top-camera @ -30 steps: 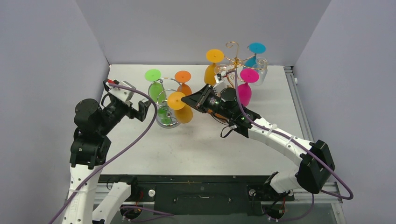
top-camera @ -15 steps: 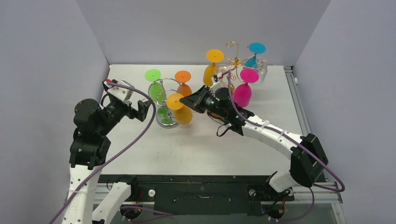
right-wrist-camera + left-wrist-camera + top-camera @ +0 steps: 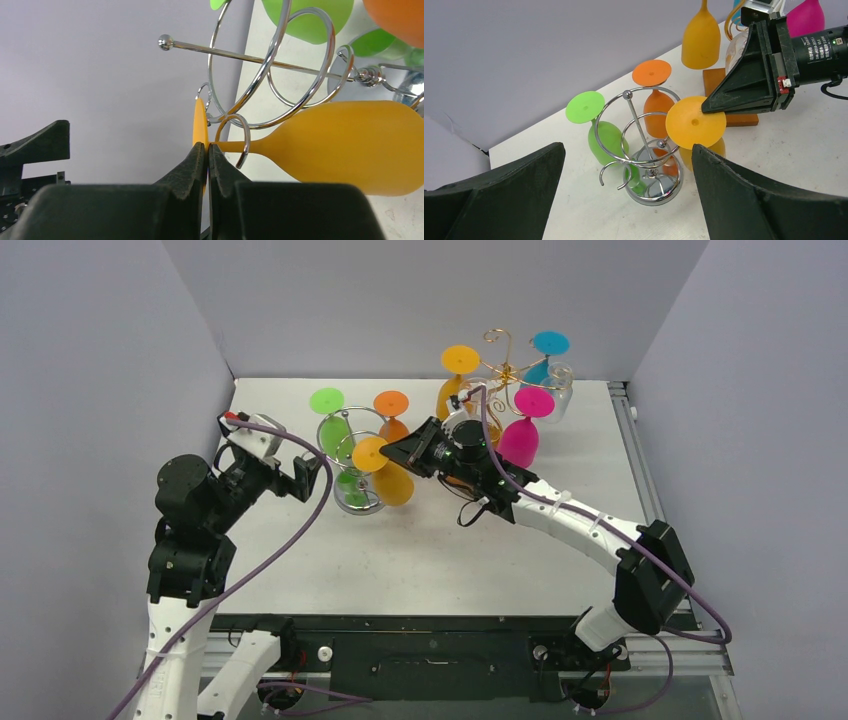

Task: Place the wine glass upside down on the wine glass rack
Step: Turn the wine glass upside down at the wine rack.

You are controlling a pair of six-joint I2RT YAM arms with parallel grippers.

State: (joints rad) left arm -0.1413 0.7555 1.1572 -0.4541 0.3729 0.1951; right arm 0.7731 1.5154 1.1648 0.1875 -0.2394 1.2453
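Left of centre on the counter [image 3: 430,550], the chrome spiral rack [image 3: 655,199] carries the yellow wine glass [image 3: 695,123] bowl-down, beside a green glass [image 3: 608,142] and an orange glass [image 3: 657,102] hung the same way. The right hand [image 3: 207,150] reaches in from the right. Its two fingers are pressed almost together on the thin foot disc [image 3: 200,125], seen edge-on in the right wrist view, close to where the stem [image 3: 235,146] joins it. The glass therefore lies straight ahead of that hand, at its very tips.

The glass's long axis runs from foot through stem to bowl and is close to upright but tilted. The foot is uppermost and leans toward the left arm, while the mouth points down at the counter, swung a little to the near right. Just under the foot, the stem passes through a small wire hook [image 3: 246,137]. I cannot tell whether the foot already bears on that hook.

The coming move seems to turn on this: the foot should settle onto the hook along the stem's line before the fingers part.

The left hand [image 3: 310,473] hangs spread wide and holds nothing, just left of the rack and facing it.
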